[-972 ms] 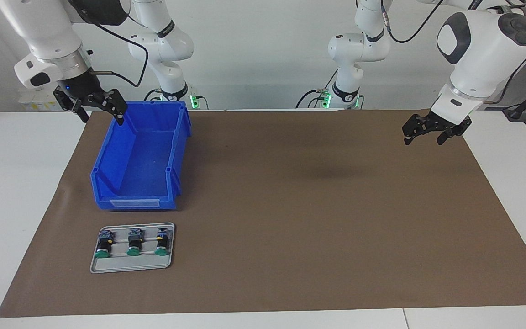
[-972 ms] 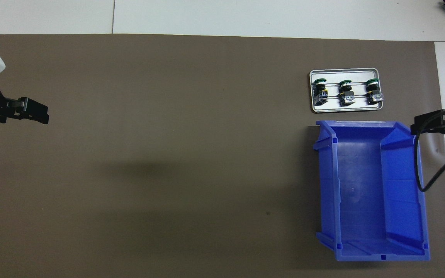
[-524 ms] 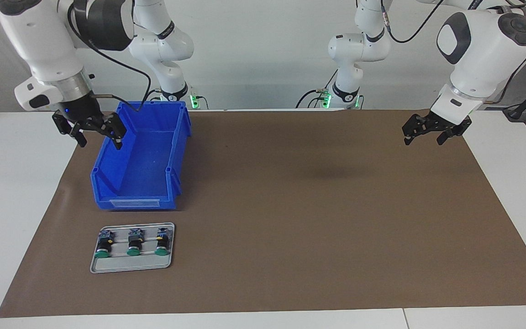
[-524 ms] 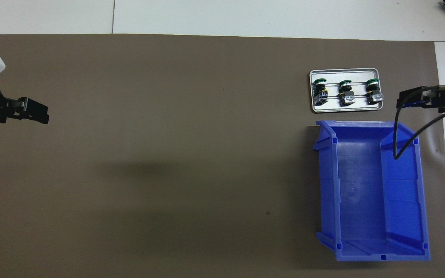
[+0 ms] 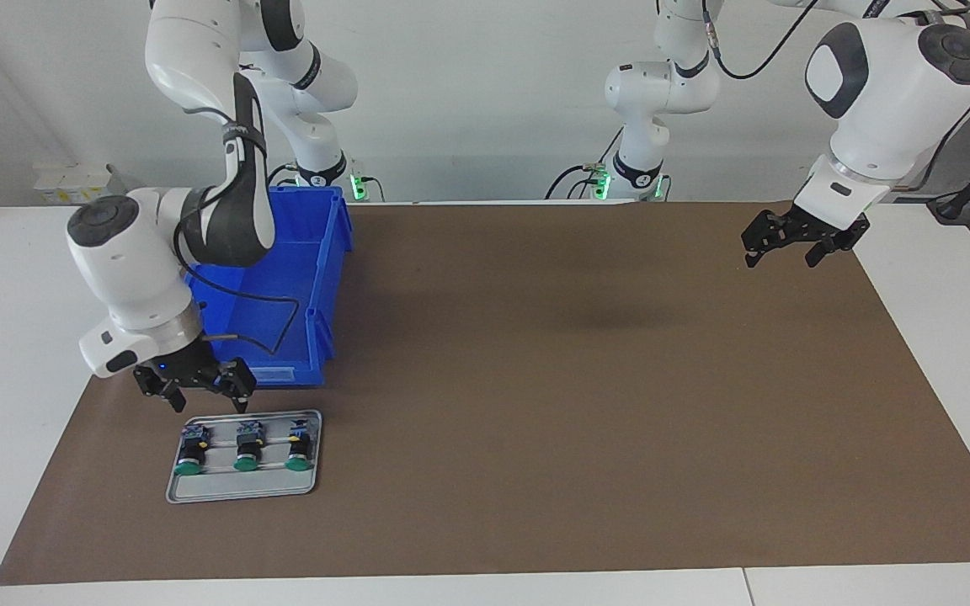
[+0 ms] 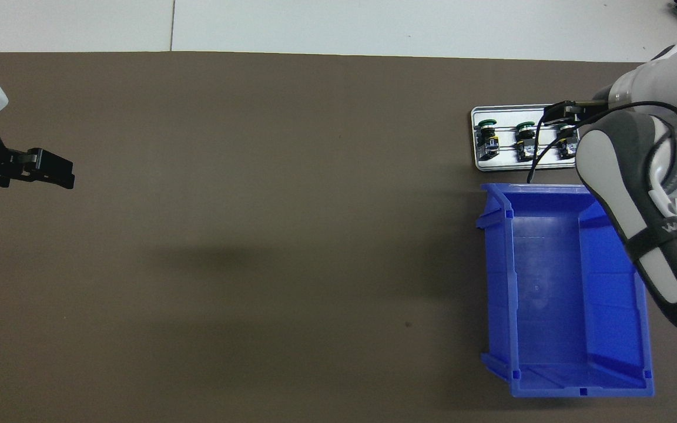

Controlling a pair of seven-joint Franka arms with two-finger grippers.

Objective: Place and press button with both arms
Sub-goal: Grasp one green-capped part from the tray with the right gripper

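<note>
So the right gripper (image 5: 196, 396) is hanging just above the end of the metal tray (image 5: 242, 489) that's toward the right arm's side of the table, with its two fingers spread apart and nothing between them. It isn't touching anything on the tray as far as I can see. From the overhead view the arm's big white and grey forearm covers the corner of the tray toward the right arm's end of the table, and a black cable loops down from the wrist across the tray.

The tray holds three buttons in a row, lying on their sides with green caps pointing away from the robots. The button (image 5: 189, 459) closest to the right arm's end of the table sits almost under the gripper, then the middle button (image 5: 246, 454), then the third button (image 5: 299, 453). All three rest on the tray, untouched.

The bin sits just beside the tray, nearer to the robots, open side up.

Everything's on a brown mat (image 5: 578, 379) covering a white table (image 5: 13, 337).

The left gripper (image 5: 795, 247) waits up in the air over the mat's corner at the left arm's end, fingers also spread, holding nothing.
</note>
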